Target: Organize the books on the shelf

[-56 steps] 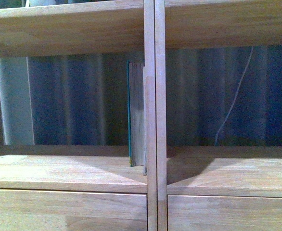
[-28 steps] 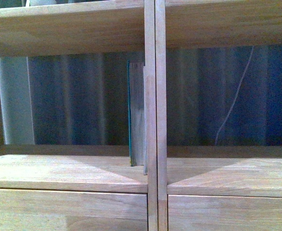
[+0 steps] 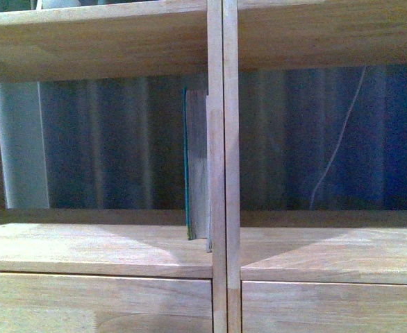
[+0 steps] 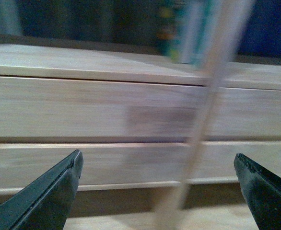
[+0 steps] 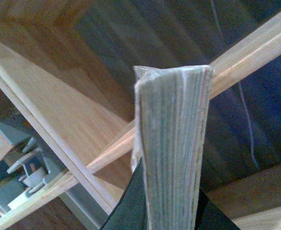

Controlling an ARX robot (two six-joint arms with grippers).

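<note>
From the front, the teal book (image 3: 197, 166) stands upright on the shelf (image 3: 85, 243), tight against the divider (image 3: 223, 139), likely so it can't topple. Neither hand shows. The left wrist view is blurred. The left hand (image 4: 157, 157) is spread wide and empty, facing the drawer fronts (image 4: 83, 110), with the teal book ahead of it. In the right wrist view, the right hand (image 5: 169, 215) is clenched on a second book (image 5: 171, 143), held on edge, I'd guess to go on the upper shelf, right of the divider.
</note>
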